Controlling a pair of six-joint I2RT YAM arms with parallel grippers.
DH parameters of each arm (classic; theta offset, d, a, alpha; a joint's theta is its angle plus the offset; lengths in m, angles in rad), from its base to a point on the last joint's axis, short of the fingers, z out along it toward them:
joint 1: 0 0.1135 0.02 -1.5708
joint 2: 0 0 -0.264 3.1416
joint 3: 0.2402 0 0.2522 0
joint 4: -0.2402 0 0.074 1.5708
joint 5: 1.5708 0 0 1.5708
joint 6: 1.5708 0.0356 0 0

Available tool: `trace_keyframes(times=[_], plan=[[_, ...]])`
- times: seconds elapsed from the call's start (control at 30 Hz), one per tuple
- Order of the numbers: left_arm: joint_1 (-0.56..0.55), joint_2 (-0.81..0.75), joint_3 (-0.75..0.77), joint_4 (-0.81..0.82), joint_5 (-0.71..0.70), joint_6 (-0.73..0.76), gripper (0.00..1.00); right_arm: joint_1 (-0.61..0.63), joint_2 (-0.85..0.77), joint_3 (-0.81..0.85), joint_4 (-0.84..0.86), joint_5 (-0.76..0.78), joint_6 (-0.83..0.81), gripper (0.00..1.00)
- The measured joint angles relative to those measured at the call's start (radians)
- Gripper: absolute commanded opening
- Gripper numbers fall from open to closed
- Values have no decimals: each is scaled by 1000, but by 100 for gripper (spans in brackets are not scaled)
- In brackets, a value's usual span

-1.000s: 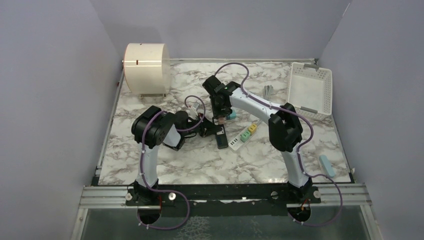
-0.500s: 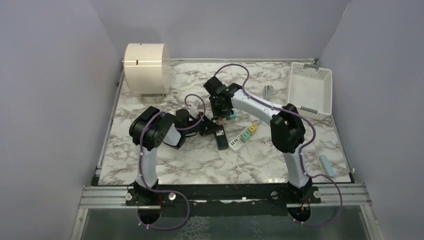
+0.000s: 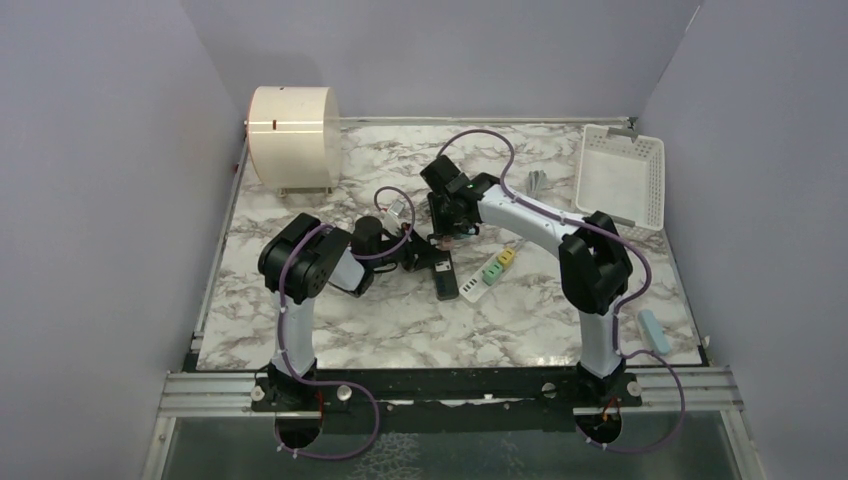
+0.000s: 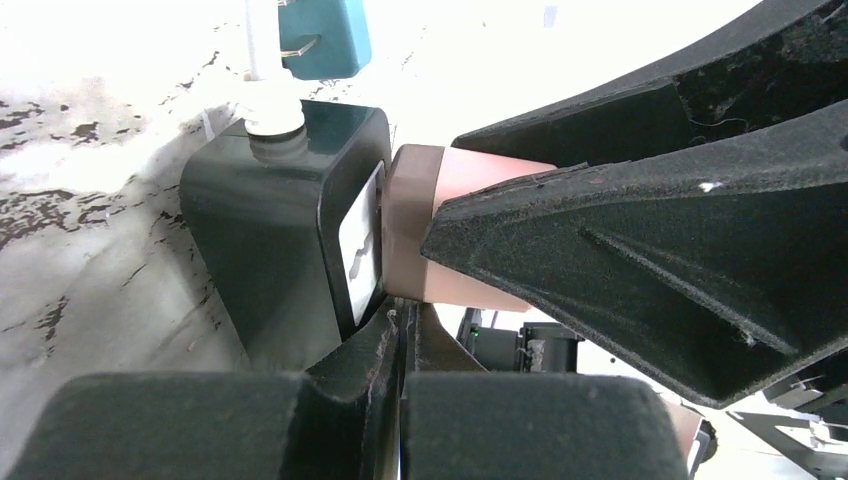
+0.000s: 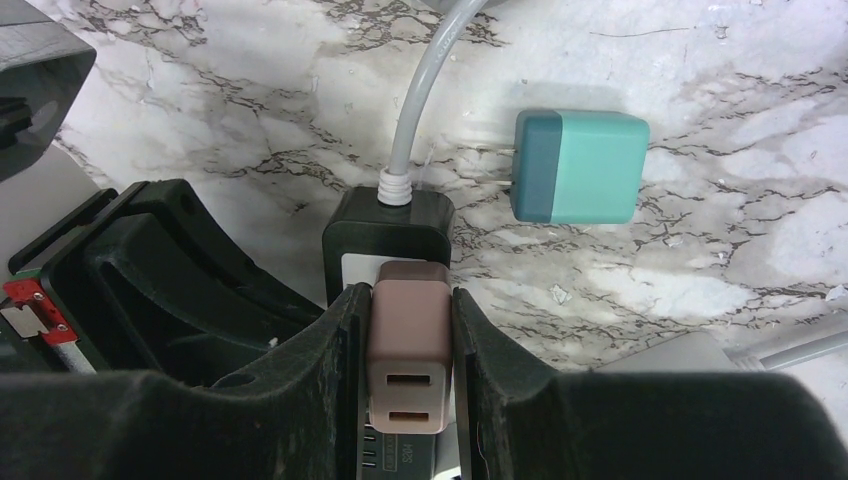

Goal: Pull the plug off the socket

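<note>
Your right gripper (image 5: 409, 330) has its jaws clamped on the pink plug (image 5: 410, 375), which sits against the face of the black power strip (image 5: 395, 225), at the strip's cord end. Your left gripper (image 4: 402, 345) is just beside the strip, jaws closed on nothing. A teal charger (image 5: 580, 167) lies on the worktop (image 5: 700, 60) near the strip.

Fig.: L arm (image 3: 300, 262), R arm (image 3: 596, 272): white links, black joint housings, purple cables (image 3: 478, 137) running alongside; matte black textured fingers (image 5: 285, 400).
</note>
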Motion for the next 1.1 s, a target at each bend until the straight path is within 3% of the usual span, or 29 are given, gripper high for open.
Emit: trace_keyframes(times=[0.2,0.73,0.97,1.1], plan=[[-2,0,1,3,0,-1,0,-2,-4,9,-19,19,1,1],[3,13,7,-12,-45,3,0,50,21,137,-143,339,14,1],[3,11,13,-25,-46,6,0,46,3,122,-100,222,-21,1],[2,-8,19,-67,-50,25,0,0,-71,58,-20,-8,-76,1]])
